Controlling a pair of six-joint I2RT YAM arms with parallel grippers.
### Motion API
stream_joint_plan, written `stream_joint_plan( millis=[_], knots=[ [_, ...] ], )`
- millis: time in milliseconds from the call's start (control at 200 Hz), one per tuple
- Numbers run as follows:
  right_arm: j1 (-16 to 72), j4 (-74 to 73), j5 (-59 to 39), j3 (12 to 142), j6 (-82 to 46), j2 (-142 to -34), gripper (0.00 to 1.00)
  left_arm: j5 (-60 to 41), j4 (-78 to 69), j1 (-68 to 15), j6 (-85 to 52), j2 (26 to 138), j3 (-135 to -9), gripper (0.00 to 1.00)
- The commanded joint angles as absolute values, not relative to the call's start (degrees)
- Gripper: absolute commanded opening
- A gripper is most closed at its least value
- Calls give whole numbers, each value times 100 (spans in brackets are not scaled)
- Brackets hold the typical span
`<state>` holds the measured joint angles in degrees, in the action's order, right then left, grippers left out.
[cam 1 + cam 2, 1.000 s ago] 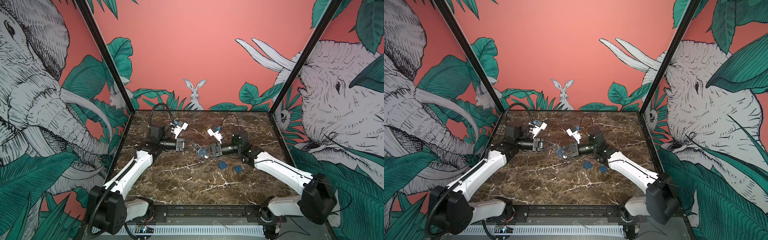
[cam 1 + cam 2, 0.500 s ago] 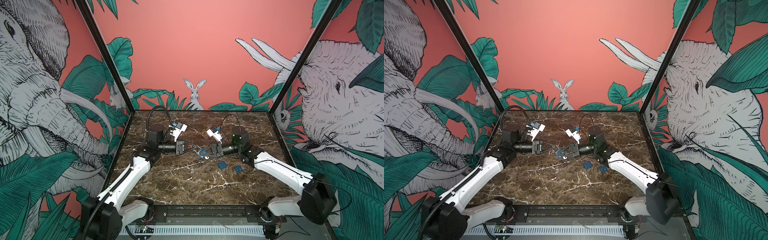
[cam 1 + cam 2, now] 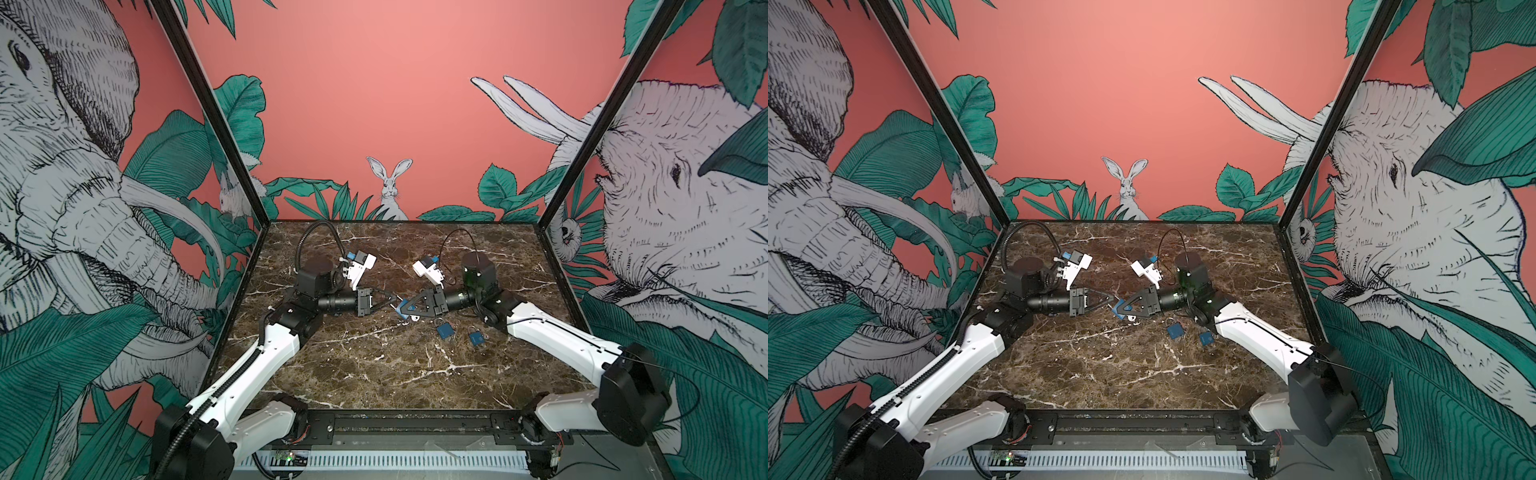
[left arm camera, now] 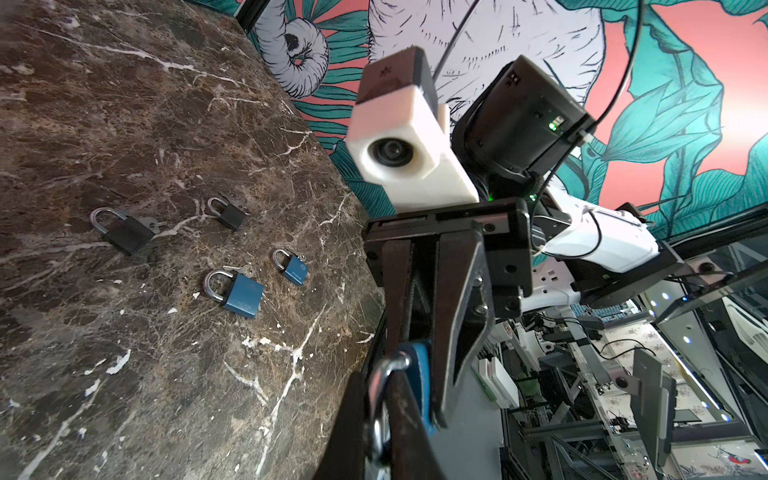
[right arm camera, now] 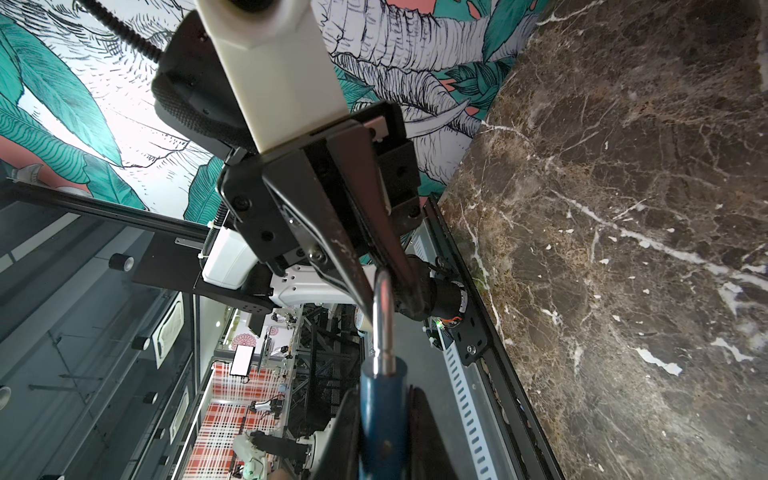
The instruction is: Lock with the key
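Note:
A blue padlock [image 3: 402,311] [image 3: 1118,314] is held above the marble, mid-table. My right gripper [image 3: 404,308] [image 5: 382,436] is shut on its blue body [image 5: 382,415]. The steel shackle [image 5: 382,316] [image 4: 380,395] points at my left gripper [image 3: 394,300] [image 3: 1113,300] [image 4: 382,419], which is shut on it at the tips. The right gripper's fingers [image 4: 461,316] flank the blue body [image 4: 422,374] in the left wrist view. A small silvery piece [image 3: 414,318], perhaps the key, shows just below the lock. It is too small to tell.
Two more blue padlocks [image 3: 445,330] [image 3: 476,337] lie on the marble table [image 3: 374,365] under the right arm. In the left wrist view, two black padlocks [image 4: 124,230] [image 4: 228,212] lie beyond the blue ones [image 4: 241,291] [image 4: 291,268]. Patterned walls enclose three sides.
My left gripper has barely moved and still pinches the shackle of the padlock in the right gripper. The right arm and the padlock have stayed put.

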<state>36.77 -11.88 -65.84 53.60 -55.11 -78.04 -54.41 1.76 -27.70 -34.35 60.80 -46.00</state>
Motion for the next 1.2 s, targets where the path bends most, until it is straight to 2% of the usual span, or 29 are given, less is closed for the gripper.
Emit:
stream_joint_plan(
  millis=[0, 210, 455, 725, 880, 1195],
  knots=[
    [3757, -2971, -5924, 6001, -5458, -7814, 0, -5849, 768, -3567, -3538, 6219, -4125, 0],
    [3756, -2926, -5915, 6035, -5388, -7901, 0, -5669, 475, -3984, -3881, 6133, -3913, 0],
    [3753, -2767, -5911, 5954, -5249, -7946, 0, -5309, 620, -3972, -3662, 5932, -4091, 0],
    [3753, -1583, -5691, 5696, -4267, -7875, 0, -5802, 318, -3069, -3677, 6252, -4600, 0],
    [3761, -1103, -5508, 5701, -3898, -7946, 0, -6019, 637, -2994, -3337, 6571, -5090, 0],
    [3754, -191, -5274, 5923, -3215, -7886, 0, -6428, 344, -2665, -3570, 6854, -5133, 2]
  ],
)
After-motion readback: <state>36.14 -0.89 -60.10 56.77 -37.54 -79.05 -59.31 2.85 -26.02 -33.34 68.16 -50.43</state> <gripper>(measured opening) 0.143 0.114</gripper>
